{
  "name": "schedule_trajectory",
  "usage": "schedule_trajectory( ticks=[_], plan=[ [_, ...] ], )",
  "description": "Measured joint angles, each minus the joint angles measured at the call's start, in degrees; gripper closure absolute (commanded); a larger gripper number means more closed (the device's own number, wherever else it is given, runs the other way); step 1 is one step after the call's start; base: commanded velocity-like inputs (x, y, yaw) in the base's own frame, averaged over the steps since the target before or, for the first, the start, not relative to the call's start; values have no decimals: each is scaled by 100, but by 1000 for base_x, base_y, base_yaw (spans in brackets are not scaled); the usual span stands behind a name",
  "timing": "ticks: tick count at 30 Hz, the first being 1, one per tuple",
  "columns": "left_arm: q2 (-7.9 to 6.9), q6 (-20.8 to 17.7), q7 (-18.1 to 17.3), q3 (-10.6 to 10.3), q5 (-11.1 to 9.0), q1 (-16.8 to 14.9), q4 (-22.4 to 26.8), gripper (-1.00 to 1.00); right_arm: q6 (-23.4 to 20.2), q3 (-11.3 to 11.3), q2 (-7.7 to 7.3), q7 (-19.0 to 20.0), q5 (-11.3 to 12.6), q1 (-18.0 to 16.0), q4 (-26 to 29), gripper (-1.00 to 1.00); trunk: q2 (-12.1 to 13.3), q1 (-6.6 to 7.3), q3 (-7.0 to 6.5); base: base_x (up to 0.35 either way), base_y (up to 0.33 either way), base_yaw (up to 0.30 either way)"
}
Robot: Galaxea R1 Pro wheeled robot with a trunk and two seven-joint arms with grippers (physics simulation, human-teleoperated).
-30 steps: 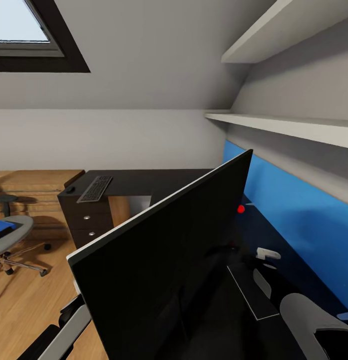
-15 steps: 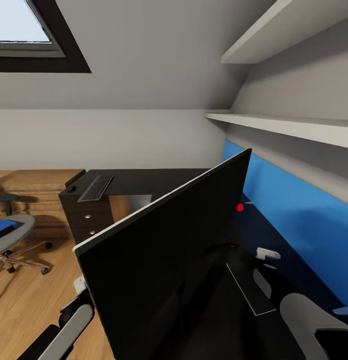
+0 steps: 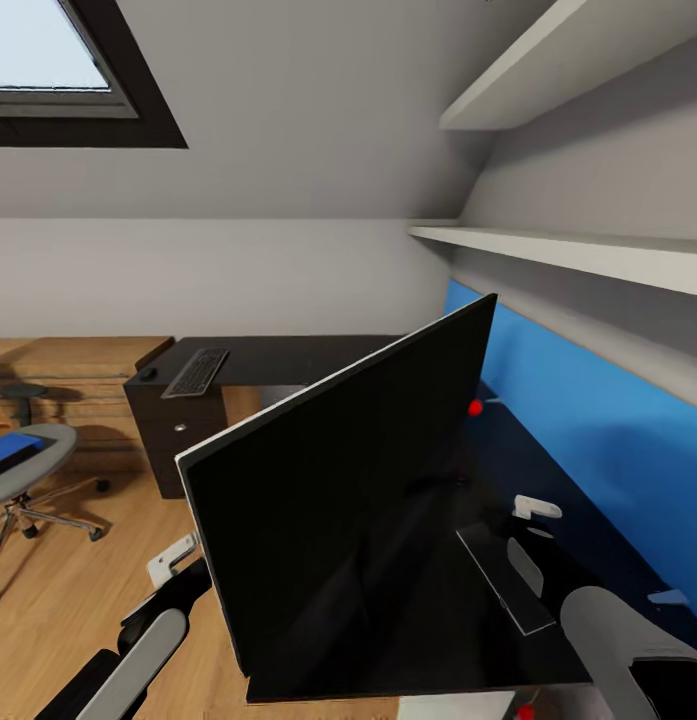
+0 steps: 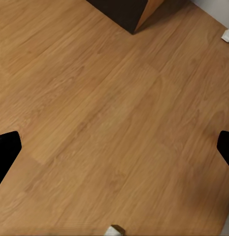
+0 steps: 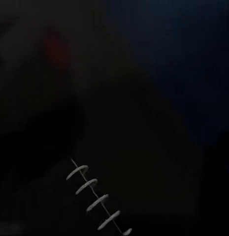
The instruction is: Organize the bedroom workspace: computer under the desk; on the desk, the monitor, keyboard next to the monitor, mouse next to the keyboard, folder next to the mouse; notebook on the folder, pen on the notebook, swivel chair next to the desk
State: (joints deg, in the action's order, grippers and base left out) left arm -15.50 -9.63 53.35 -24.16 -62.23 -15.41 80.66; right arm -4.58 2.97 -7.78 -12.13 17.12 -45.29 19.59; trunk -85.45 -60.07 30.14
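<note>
The monitor fills the middle of the head view, tilted hard, its pale top edge running up from the near front side of the desk toward the blue rear panel; whether its base sits on the glossy top cannot be made out. Far down the other wing of the desk, the keyboard lies near the end edge, and the mouse sits just beside it, closer to that edge, above the dark drawer unit. The chair stands on the wooden floor well apart from the desk, with the folder lying flat on its seat. Above the desktop between the monitor and the rear panel, there is a flat dark rectangle with a pale edge, the notebook (its spiral rings show in the right wrist view). The left gripper hangs over bare floor beside the monitor's lower end, touching nothing; in the left wrist view its two dark fingertips stand wide apart with only floorboards between them. The right arm reaches over the desk near the rear panel, but the right gripper's state cannot be told, since its wrist view is nearly all black.
</note>
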Motion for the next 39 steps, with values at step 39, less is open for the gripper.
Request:
schedule_trajectory(
  ticks=[39],
  plan=[
    [0, 6, 0, 0, -3, 0, -6, -100, 2, 7, 8, -4, -6, 0, 0, -100, 0, 3, 0, -104, 0, 0]
  ],
)
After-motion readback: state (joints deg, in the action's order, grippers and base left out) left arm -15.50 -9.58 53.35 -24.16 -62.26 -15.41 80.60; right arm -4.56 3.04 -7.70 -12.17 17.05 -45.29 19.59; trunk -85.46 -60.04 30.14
